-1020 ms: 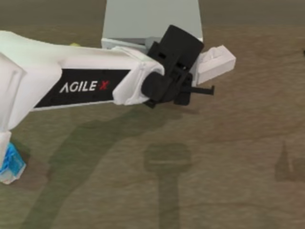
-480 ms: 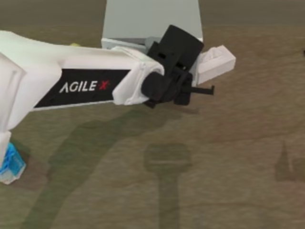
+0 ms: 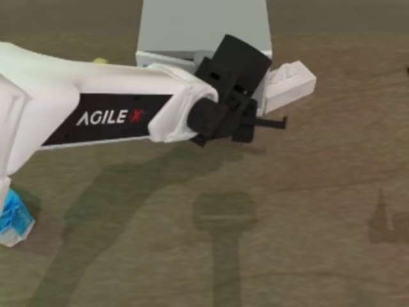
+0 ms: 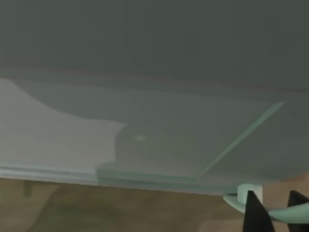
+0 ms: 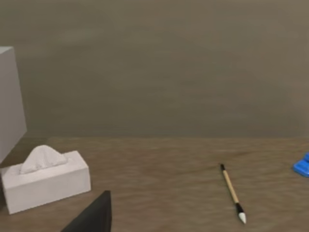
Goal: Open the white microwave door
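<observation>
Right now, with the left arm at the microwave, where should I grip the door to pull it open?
Take the slim handle at the door's edge, not the flat window, which offers nothing to pinch. Come from the microwave's front, closing across the bar; the left gripper sits at it. The right arm is outside the top view.

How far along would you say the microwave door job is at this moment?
Reached: the left gripper is at the front of the white microwave, its fingertips straddling the door handle. In hand: the pull. Left: the microwave door shows no clear swing yet. The right arm is out of the top view.
</observation>
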